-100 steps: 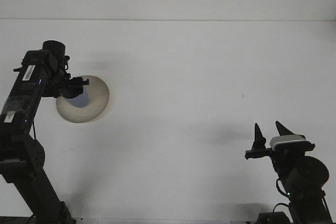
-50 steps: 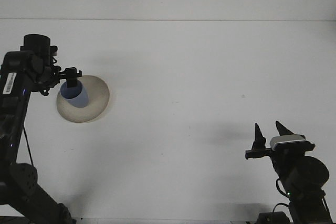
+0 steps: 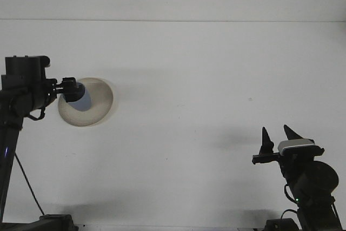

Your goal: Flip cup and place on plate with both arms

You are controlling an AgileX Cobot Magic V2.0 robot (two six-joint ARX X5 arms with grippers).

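Note:
A blue cup [image 3: 82, 102] stands on the beige plate [image 3: 100, 101] at the left of the white table. My left gripper [image 3: 72, 90] reaches in from the left and overlaps the cup's upper left edge, hiding part of it; whether it touches the cup is unclear. My right gripper [image 3: 277, 136] is low at the right front, far from the plate, pointing up and open with nothing between its fingers [image 3: 264, 139].
The table's far edge meets a white wall along the top. The right arm's base [image 3: 311, 185] fills the bottom right corner. The left arm's dark links [image 3: 21, 87] run down the left edge.
The left arm has drawn back to the left and risen, while its gripper still overlaps the cup in view. The cup now stands on the plate. The right arm has not moved.

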